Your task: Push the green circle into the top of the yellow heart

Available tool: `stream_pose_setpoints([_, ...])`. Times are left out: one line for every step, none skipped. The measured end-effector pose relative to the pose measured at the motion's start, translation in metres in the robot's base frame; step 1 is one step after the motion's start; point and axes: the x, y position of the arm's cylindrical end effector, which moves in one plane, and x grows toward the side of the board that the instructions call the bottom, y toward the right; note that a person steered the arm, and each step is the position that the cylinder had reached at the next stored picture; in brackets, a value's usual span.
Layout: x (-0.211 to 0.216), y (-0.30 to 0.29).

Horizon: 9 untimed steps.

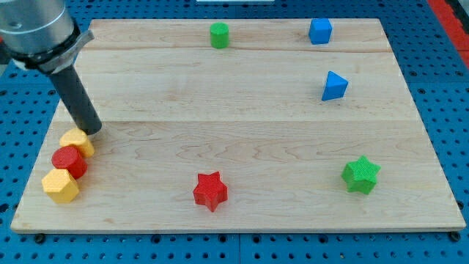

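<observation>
The green circle (pixel 219 34) stands near the board's top edge, a little left of centre. The yellow heart (pixel 78 141) lies at the board's left edge, touching a red circle (pixel 69 161) just below it. My tip (pixel 93 132) rests on the board right at the yellow heart's upper right side, far to the lower left of the green circle. The rod slants up to the arm at the view's top left.
A yellow hexagon (pixel 60 185) sits below the red circle. A red star (pixel 210 191) is at bottom centre, a green star (pixel 360 174) at lower right. A blue cube (pixel 319 31) and a blue triangle (pixel 334 86) are at upper right. The wooden board (pixel 242 117) ends in blue pegboard.
</observation>
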Motion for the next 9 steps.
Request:
stream_pose_setpoints([-0.012, 0.028])
stream_pose_setpoints([-0.066, 0.089])
stream_pose_setpoints([-0.133, 0.165])
stream_pose_setpoints([-0.183, 0.224])
stream_pose_setpoints([-0.222, 0.227])
stream_pose_setpoints([-0.246, 0.214])
stream_pose_setpoints([-0.234, 0.155])
stream_pose_setpoints([-0.233, 0.116])
stream_pose_setpoints([-0.245, 0.103])
